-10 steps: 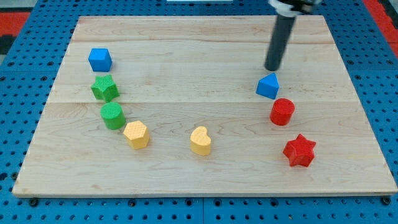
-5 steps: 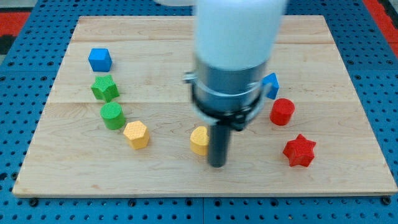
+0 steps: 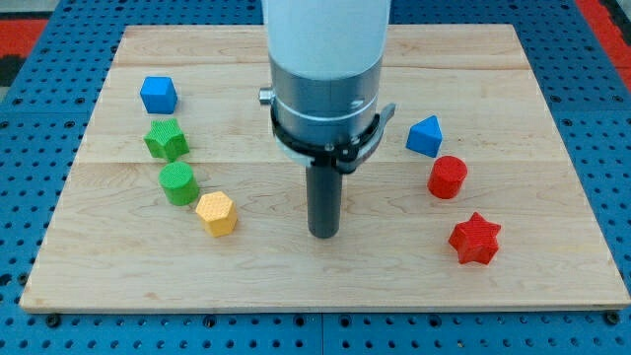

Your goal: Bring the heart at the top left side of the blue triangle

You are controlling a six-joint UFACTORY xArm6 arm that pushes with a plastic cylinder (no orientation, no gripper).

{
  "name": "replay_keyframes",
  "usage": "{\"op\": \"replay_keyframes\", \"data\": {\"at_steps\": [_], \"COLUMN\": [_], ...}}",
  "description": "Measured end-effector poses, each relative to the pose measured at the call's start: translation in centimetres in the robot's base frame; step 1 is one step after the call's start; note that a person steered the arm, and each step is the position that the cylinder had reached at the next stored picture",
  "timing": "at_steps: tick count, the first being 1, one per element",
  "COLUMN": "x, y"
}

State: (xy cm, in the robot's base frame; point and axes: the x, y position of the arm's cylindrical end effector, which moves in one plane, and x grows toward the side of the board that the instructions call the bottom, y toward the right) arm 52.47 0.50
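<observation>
My tip rests on the wooden board near the middle of its lower half, the pale arm housing looming over it. The rod has no jaws and holds nothing; it can only shove. The yellow heart does not show anywhere, and I judge it sits hidden behind the rod, though I cannot confirm contact. The blue triangle stands well apart toward the view's upper right, with the red cylinder just below it and the red star lower still. At the view's left, a blue cube, green star, green cylinder and yellow hexagon form a curving line. I judge the heart a light, rigid piece that should slide easily on smooth wood, and likely to spin if struck off-centre. The push wants to land on its lower-left flank, square through its middle, driving it up and rightward.
</observation>
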Motion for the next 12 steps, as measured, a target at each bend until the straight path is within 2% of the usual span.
{"op": "replay_keyframes", "data": {"at_steps": [3,4,5,6,7,8,11,12], "x": [-13.8,-13.5,-16.7,-17.7,-14.3,-14.7,-18.7,-19.7], "y": [-0.1,-4.0,-5.6,1.0,6.5,4.6,6.4,3.8]}}
